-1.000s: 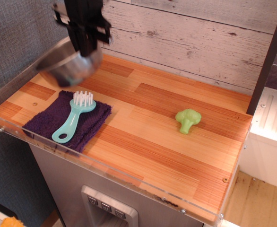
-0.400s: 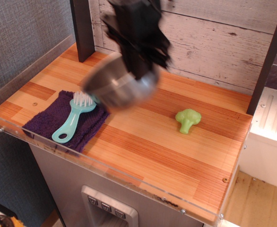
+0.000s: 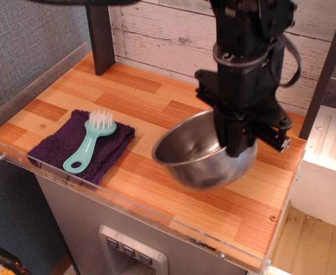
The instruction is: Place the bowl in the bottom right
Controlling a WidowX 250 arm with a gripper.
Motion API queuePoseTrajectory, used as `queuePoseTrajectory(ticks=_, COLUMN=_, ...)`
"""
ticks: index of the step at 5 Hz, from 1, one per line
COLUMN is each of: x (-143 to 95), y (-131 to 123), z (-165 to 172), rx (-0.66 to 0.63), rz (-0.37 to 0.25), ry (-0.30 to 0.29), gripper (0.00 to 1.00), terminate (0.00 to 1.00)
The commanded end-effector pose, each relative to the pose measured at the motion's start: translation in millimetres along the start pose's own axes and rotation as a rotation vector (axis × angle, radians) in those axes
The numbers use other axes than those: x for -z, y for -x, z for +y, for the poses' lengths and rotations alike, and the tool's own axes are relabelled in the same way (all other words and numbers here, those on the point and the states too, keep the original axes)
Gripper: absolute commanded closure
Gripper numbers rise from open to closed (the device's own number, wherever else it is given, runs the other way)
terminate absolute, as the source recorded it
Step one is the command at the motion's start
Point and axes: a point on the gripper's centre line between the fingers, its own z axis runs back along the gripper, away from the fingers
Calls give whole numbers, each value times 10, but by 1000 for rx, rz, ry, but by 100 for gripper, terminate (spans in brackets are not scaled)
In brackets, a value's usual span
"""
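Observation:
The shiny steel bowl (image 3: pixel 196 152) hangs tilted above the right half of the wooden tabletop, its open side facing up and left. My black gripper (image 3: pixel 237 146) comes down from above and is shut on the bowl's right rim. The bowl is held off the surface, over the front-right part of the table. The green broccoli toy seen before is hidden behind the bowl and gripper.
A teal brush (image 3: pixel 90 140) lies on a purple cloth (image 3: pixel 82 148) at the front left. A clear plastic guard (image 3: pixel 128 200) runs along the front and right edges. A dark post (image 3: pixel 99 34) stands at the back left, another (image 3: pixel 325 69) at the right.
The gripper has carried the bowl from the back left, over the brush and cloth, across to the right half of the table. The broccoli is now covered from view.

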Motion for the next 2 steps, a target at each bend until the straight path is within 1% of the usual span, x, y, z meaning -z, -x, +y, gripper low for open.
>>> queuePoseTrajectory(ticks=1, x=148, y=277, z=34, rx=-32, rz=100, ry=-1, gripper=100, terminate=0)
queuePoseTrajectory(ticks=2, x=147, y=401, z=85, rx=-65, rz=127, ry=-14, gripper=100, terminate=0)
